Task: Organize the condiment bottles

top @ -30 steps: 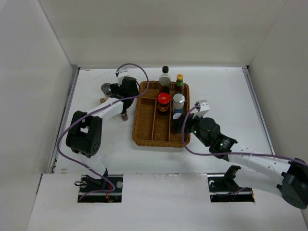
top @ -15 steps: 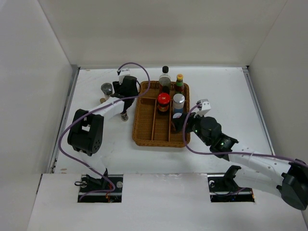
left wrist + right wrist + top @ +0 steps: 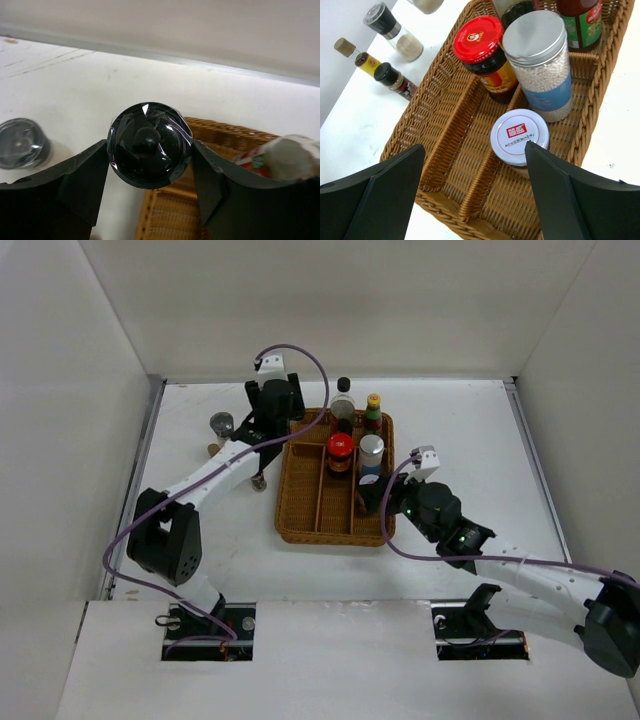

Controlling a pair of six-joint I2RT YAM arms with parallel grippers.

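White tabletop fills the top view, the wicker basket (image 3: pixel 318 505) at its centre. My left gripper (image 3: pixel 150 150) is clamped on a black-capped bottle (image 3: pixel 149 142) at the basket's upper-left corner. My right gripper (image 3: pixel 474 147) gapes wide, holding nothing, above a white-lidded jar (image 3: pixel 519 136) inside the basket.

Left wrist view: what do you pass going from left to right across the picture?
Grey-capped shaker → black-capped bottle, held between the left pincer's fingers → pale-topped bottle with a red label.
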